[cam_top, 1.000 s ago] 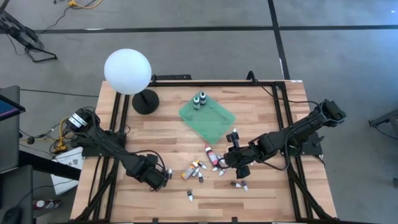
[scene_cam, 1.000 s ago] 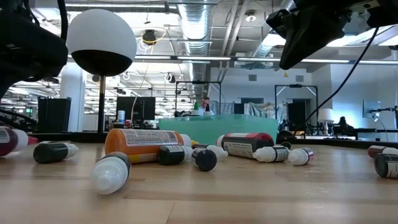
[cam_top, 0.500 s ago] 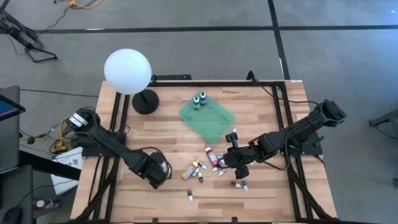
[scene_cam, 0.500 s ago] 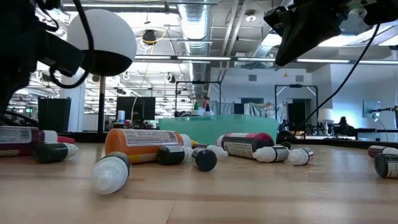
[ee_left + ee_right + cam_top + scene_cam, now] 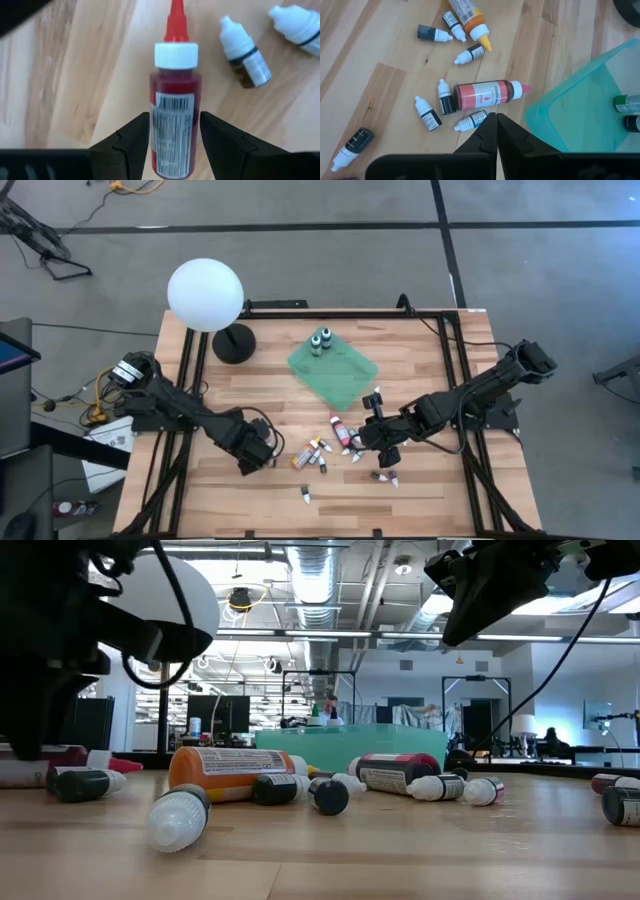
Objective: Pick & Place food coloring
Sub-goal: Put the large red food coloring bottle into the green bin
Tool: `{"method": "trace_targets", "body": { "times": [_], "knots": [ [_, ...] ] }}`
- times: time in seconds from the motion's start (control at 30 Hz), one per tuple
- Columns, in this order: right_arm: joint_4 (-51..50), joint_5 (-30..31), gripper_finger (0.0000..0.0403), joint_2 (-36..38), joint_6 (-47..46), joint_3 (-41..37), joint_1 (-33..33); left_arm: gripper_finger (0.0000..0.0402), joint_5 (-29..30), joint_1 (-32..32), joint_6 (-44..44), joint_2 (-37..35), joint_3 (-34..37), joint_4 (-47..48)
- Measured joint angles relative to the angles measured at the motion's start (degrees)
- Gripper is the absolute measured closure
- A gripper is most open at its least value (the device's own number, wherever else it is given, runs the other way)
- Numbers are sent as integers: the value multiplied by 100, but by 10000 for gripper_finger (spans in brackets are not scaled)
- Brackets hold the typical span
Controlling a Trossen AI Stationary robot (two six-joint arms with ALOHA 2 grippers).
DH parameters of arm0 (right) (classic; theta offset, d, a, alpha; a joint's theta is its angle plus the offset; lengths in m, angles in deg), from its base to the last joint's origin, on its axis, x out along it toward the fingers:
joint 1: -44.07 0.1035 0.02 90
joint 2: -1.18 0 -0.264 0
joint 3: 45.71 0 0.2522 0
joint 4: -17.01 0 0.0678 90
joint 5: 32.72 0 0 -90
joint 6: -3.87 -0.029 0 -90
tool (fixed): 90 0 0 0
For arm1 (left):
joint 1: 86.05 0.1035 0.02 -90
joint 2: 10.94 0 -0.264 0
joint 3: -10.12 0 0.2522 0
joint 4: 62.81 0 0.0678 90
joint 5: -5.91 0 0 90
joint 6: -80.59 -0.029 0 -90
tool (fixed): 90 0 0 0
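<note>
Left claw [image 5: 172, 135] pinching red bottle [image 5: 172, 120] with barcode label, right claw [image 5: 496, 131] pressed together, pink bottle [image 5: 482, 94] perhaps "Chefmaster"

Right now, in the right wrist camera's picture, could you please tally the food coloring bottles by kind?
Large bottles lying on the table: 2, the orange bottle and the pink bottle
Small white-tipped droppers on the table: 7
Green-capped bottles in the green tray: 2
Total: 11
</note>
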Motion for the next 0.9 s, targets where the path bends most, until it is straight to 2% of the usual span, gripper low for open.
{"method": "trace_targets", "body": {
  "times": [0.27, 0.6, 0.9],
  "knots": [
    [-1, 1, 403, 0, 2, 0, 0, 232, -223, 445, -605, 0, 0, -157],
    [-4, 1, 403, 0, 0, 0, 0, 233, -905, 1236, -956, 0, 0, -377],
    [-25, 1, 403, 0, 0, 0, 0, 233, -1025, 1573, -1495, 0, 0, -662]
  ]
}}
